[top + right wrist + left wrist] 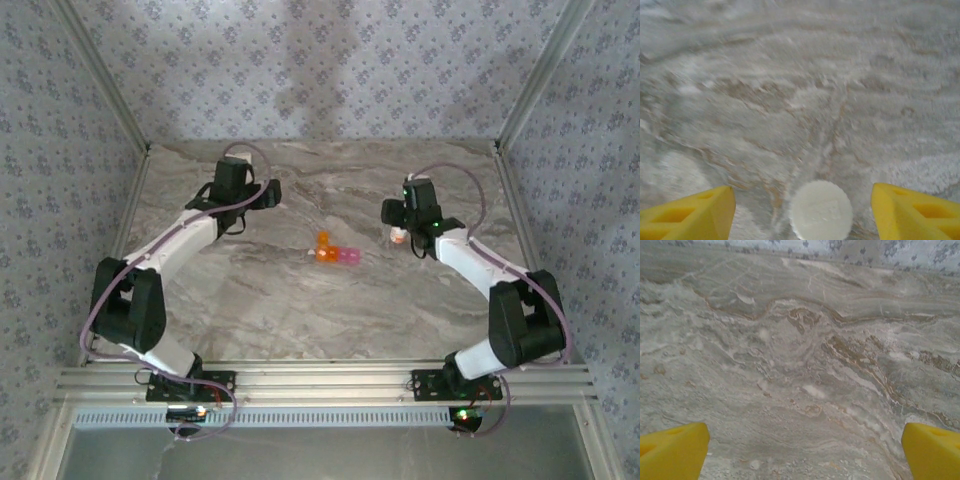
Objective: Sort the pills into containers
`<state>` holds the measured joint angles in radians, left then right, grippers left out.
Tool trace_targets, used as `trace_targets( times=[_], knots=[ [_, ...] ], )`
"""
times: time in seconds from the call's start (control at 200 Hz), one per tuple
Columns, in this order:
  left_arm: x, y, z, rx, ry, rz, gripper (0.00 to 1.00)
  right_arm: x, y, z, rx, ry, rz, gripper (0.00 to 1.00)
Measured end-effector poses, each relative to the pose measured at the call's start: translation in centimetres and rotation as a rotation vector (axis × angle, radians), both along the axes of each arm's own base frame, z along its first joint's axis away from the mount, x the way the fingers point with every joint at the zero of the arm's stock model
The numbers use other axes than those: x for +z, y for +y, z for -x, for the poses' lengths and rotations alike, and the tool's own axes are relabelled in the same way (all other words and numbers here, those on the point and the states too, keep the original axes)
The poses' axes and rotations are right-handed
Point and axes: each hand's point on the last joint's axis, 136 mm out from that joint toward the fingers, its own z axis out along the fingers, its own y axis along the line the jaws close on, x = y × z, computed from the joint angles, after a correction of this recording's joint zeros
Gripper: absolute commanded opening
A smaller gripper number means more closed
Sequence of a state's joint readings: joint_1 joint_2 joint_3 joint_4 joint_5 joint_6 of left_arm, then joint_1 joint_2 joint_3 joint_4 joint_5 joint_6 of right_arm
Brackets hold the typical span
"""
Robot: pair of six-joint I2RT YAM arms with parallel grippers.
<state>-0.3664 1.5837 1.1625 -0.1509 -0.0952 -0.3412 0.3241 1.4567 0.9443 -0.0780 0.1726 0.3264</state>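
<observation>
Marble-patterned tabletop (300, 310) in the top view carries the containers (335, 253) near its middle, between the two arms and well apart from both. Their long axis runs left to right, dipping slightly toward the near edge on the right. The orange compartment (323, 250) is on the left and the pink compartment (348, 256) on the right, mouths apparently upward; their contents are too small to tell. The left gripper (266, 193) hangs to their far left. The right gripper (396, 226) is to their right, at a small white bottle (398, 237) with an orange band.

Left wrist view: the yellow fingers (672, 450) stand wide apart over bare marble, holding nothing.

Right wrist view: the yellow fingers (690, 212) are apart, with the bottle's round white cap (821, 210) between them and a gap either side — not clamped. The risk, as I judge it, is a sideways sweep of that arm clipping the upright bottle and tipping it — perhaps into the light containers, which would slide easily.
</observation>
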Motion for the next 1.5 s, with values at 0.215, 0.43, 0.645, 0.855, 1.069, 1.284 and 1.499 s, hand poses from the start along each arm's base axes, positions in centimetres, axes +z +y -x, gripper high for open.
trace_targets(
  times=[0.215, 0.43, 0.645, 0.855, 1.069, 1.284, 1.499],
  knots=[
    [-2.7, -1.2, -1.2, 0.007, 0.118, 0.013, 0.86, 4.1, 4.1, 0.2, 0.146, -0.029, -0.118, 0.74],
    [-5.5, -2.4, -1.5, 0.016, 0.24, -0.011, 0.56, 1.8, 8.1, 2.7, 0.281, 0.109, -0.162, 0.74],
    [-6.6, -4.2, -2.2, -0.001, 0.32, -0.045, 0.0, -3.5, 9.3, 4.2, 0.307, 0.28, -0.118, 0.74],
    [-7.3, -7.4, -1.8, -0.092, 0.356, -0.1, 0.0, -7.0, 9.2, 4.7, 0.299, 0.377, -0.083, 0.74],
    [-8.8, -10.3, -0.8, -0.18, 0.41, -0.102, 0.0, -9.5, 9.8, 5.7, 0.318, 0.44, -0.039, 0.74],
    [-9.8, -10.9, -0.3, -0.208, 0.453, -0.084, 0.0, -10.7, 10.1, 6.4, 0.337, 0.47, 0.002, 0.74],
    [-9.6, -12.0, -0.3, -0.236, 0.457, -0.059, 0.0, -11.9, 10.1, 6.6, 0.338, 0.499, 0.018, 0.73]
  ],
)
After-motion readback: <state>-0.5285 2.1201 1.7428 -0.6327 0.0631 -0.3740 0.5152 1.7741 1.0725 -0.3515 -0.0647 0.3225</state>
